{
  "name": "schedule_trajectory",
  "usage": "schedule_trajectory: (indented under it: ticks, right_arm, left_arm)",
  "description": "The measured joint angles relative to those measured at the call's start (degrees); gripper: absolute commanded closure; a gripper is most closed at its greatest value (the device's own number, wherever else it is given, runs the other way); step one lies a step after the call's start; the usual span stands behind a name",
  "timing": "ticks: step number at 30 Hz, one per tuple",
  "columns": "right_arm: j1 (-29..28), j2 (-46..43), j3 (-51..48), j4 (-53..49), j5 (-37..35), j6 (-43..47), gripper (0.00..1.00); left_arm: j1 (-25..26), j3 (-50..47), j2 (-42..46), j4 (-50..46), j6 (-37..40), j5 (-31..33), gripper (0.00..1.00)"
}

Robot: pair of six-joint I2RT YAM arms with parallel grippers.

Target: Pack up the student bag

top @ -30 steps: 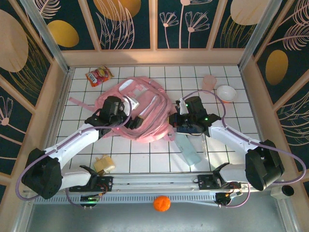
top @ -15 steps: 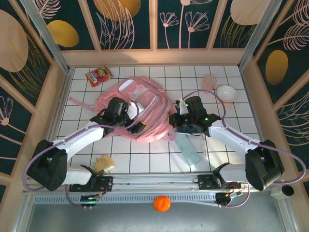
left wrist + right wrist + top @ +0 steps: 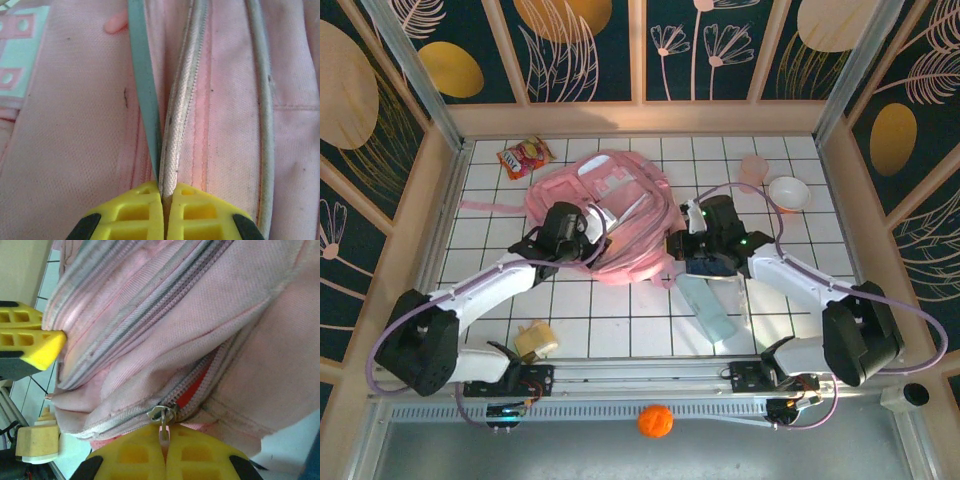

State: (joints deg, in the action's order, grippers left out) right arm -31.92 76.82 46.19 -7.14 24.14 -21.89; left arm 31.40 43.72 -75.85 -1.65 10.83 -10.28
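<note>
The student bag (image 3: 610,200) lies slumped in a heap on the white gridded surface (image 3: 620,330), toward the far middle, with one pink strap (image 3: 485,207) trailing flat to the left; both arms reach in over its near side. The left tool (image 3: 163,195) is pressed fully together on a pale zip edge (image 3: 177,125) of the bag, the tape pinched between the yellow fingers, with a grey-green strip (image 3: 145,95) running down into the same pinch. The right tool (image 3: 163,440) is likewise closed, its fingers clamped on the small metal zip pull (image 3: 162,416) at the bag's near right corner; a sliver of red (image 3: 192,385) shows in the gap of that zip, and folds of pink cloth bulge over it.

Around the bag: a red and yellow snack packet (image 3: 525,157) lies at the far left, just beyond the bag; a white bowl (image 3: 788,192) and a pale pink round piece (image 3: 753,168) sit at the far right, well apart from it; a pale blue-green flat item (image 3: 708,310) lies just beside the right tool, toward the near edge; a beige block (image 3: 535,340) rests near the left arm's base; an orange ball (image 3: 655,421) sits on the grey ledge below the rail, off the gridded area.
</note>
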Motion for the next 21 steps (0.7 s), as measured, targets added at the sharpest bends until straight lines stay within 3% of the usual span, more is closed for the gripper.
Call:
schedule_trajectory:
  ticks: [11, 21]
  right_arm:
    - [0.85, 10.82, 6.88, 5.07, 1.4, 0.87, 1.0]
    - [1.2, 11.45, 12.0, 5.29, 0.22, 1.64, 1.0]
  left_arm:
    - [0.37, 1.22, 7.82, -6.93, -13.84, 5.33, 1.0]
    - [2.8, 9.14, 2.6, -13.64, -29.51, 14.03, 1.0]
